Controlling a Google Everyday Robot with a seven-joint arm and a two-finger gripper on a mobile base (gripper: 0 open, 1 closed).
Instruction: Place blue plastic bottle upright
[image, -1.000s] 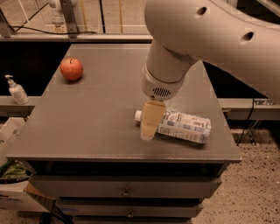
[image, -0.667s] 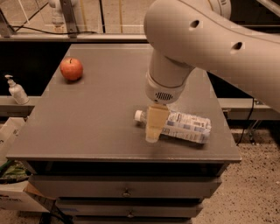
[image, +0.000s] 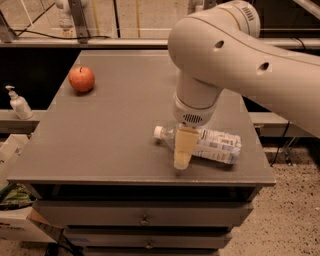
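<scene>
The blue plastic bottle (image: 216, 146) lies on its side near the front right of the grey table (image: 110, 135). Its white cap (image: 158, 132) points left and its pale blue-and-white label faces up. My gripper (image: 182, 152) hangs from the big white arm (image: 225, 55) and stands in front of the bottle's neck end, hiding that part. Its tip reaches down to just above the table's front edge. I cannot tell whether it touches the bottle.
A red apple (image: 81, 78) sits at the table's back left. A small white pump dispenser (image: 19, 104) stands on a ledge left of the table. Drawers (image: 145, 219) are below the front edge. The bottle lies near the right edge.
My gripper has shifted a little to the right and toward the front edge, along the bottle's neck end. The bottle and the apple have not moved.
</scene>
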